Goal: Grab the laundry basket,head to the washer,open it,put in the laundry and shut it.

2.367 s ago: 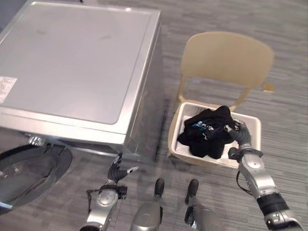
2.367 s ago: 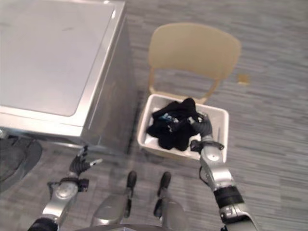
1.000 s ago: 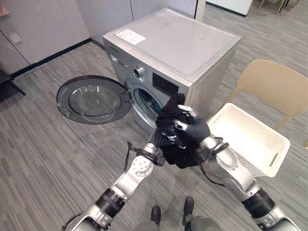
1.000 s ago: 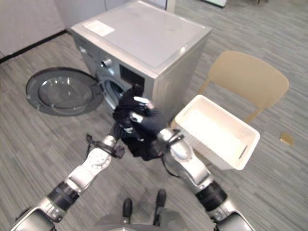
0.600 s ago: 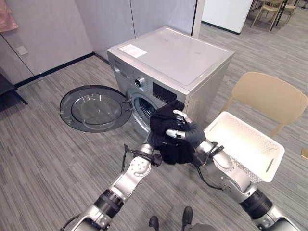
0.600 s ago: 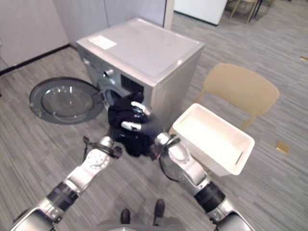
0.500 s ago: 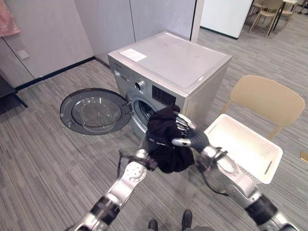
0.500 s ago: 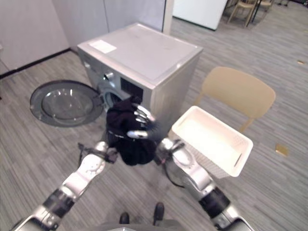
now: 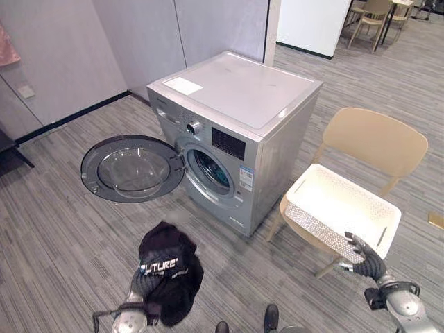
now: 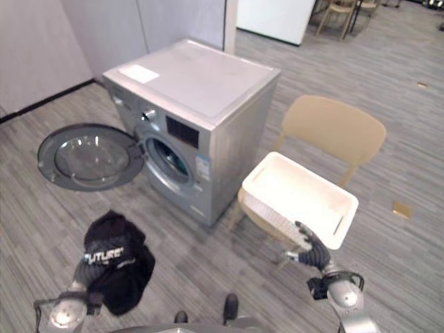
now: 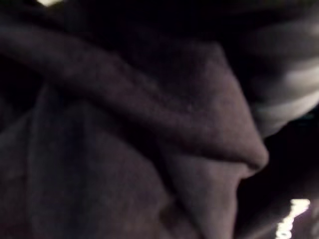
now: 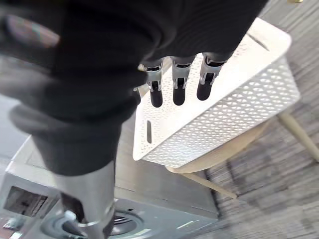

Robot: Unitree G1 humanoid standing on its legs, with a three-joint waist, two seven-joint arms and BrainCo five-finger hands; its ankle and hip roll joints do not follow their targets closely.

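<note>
Left hand low, fingers curled round black laundry hanging past them | washer ahead of fingers, round door swung open | white laundry basket on tan chair, empty | right hand just short of basket's near corner, fingers relaxed, holding nothing

the silver front-loading washing machine stood behind, its round door swung open leftward. right of it, the white perforated laundry basket sat on a beige chair.
</note>
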